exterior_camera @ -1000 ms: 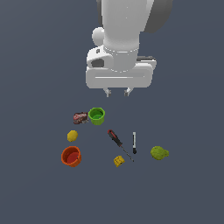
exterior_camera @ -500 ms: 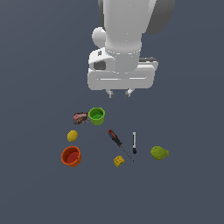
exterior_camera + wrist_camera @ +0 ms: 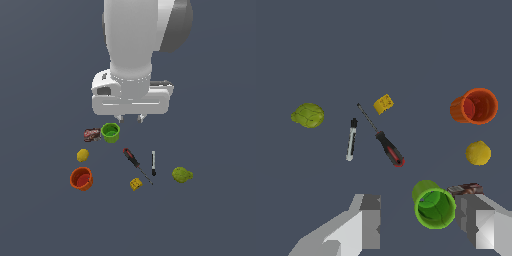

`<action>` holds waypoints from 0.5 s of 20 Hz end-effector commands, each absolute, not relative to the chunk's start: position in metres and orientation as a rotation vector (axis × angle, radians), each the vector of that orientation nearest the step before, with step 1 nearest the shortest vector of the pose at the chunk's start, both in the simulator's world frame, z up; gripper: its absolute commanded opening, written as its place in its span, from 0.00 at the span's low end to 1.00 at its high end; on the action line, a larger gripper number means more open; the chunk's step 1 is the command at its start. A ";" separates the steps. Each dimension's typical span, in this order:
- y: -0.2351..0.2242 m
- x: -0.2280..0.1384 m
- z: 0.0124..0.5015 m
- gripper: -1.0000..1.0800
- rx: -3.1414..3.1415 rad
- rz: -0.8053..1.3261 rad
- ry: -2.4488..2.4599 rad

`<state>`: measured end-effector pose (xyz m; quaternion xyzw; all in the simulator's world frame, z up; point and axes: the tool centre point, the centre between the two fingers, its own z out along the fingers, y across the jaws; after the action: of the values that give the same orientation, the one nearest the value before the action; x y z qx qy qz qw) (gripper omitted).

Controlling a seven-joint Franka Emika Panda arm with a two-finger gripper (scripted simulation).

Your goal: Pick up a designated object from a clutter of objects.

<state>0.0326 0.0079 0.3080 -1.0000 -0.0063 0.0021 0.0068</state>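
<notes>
The designated object, an orange-red ribbed cup, lies among the clutter on the exterior view's left, below the yellow lemon. My gripper hangs open well above the surface, over the bright green cup and far from the orange cup. Nothing is between its fingers. A brownish lump sits beside the green cup.
A red-handled screwdriver, a black marker, a yellow block and a green pear-like fruit lie spread on the dark grey floor.
The gripper has drifted slightly toward the exterior view's left and a little lower. No object has moved.
</notes>
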 end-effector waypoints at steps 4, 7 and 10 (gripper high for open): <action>-0.014 0.061 0.283 0.62 -3.113 0.021 0.051; -0.031 0.078 0.264 0.62 -3.103 0.029 0.098; -0.048 0.094 0.244 0.62 -3.094 0.037 0.146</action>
<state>0.0861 -0.0390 0.2546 -0.9990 0.0392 0.0108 0.0201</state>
